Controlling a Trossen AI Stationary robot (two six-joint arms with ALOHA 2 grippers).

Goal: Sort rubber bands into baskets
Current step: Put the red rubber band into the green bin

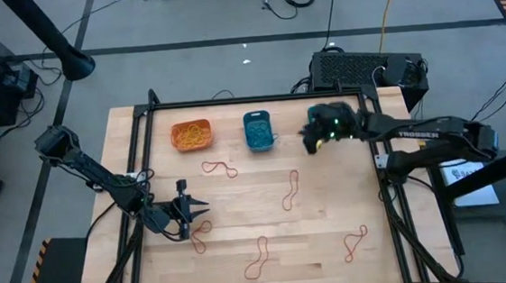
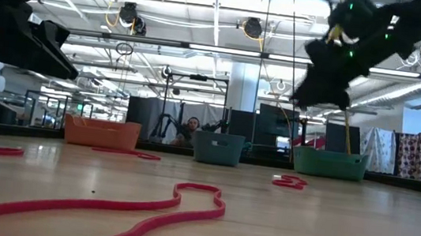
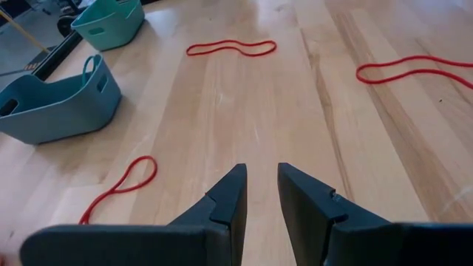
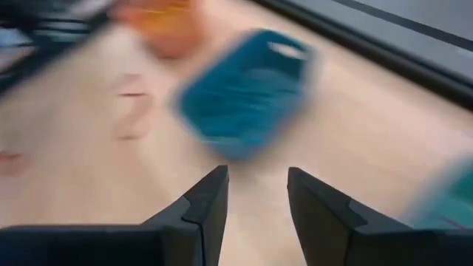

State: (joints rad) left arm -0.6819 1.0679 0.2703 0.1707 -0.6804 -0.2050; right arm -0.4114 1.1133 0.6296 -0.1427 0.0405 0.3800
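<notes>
Three baskets stand in a row at the table's far side: orange (image 1: pixel 192 135) with orange-yellow bands inside, blue (image 1: pixel 258 130) with blue bands inside, and teal (image 2: pixel 330 163), which my right arm covers in the high view. Several red rubber bands lie flat on the wood (image 1: pixel 290 191) (image 1: pixel 259 259) (image 1: pixel 356 242) (image 1: pixel 220 168). My right gripper (image 4: pixel 257 177) hangs open and empty above the teal basket, pointing toward the blue one (image 4: pixel 244 92). My left gripper (image 3: pixel 261 174) is open and empty at the near left, well above the table, with a red band (image 1: pixel 199 236) beside it.
A black frame rail (image 1: pixel 232 101) borders the table's far and side edges. A dark box (image 1: pixel 365 68) with cables sits behind the far right corner. Bare wood lies between the bands in the table's middle (image 1: pixel 259 213).
</notes>
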